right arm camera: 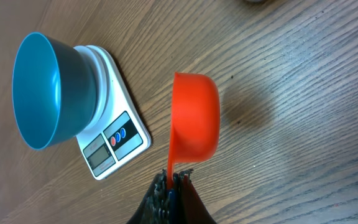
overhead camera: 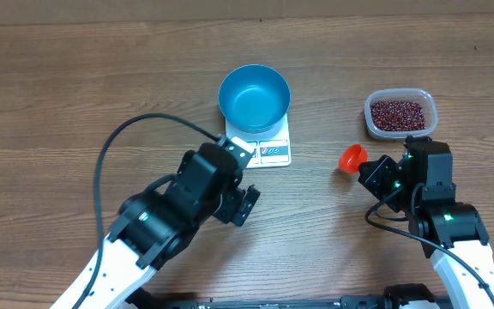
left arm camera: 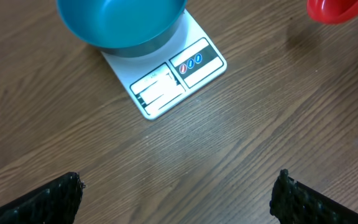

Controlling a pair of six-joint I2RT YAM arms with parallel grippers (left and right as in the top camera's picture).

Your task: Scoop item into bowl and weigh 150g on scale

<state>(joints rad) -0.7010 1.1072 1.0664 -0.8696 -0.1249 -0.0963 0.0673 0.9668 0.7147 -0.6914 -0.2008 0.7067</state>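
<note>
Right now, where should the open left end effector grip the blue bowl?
Probably the rim of the bowl, on the side facing the left end effector, coming down from above with one finger inside, one outside. It sits upright and empty; the smooth round wall likely offers no other pinch.

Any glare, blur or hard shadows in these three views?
Overhead: even light, sharp, faint sheen inside the blue bowl. Left wrist: scale sharp, red scoop cropped at the top edge. Right wrist: scoop throws a soft shadow on the table; right gripper near-black, little detail.
</note>
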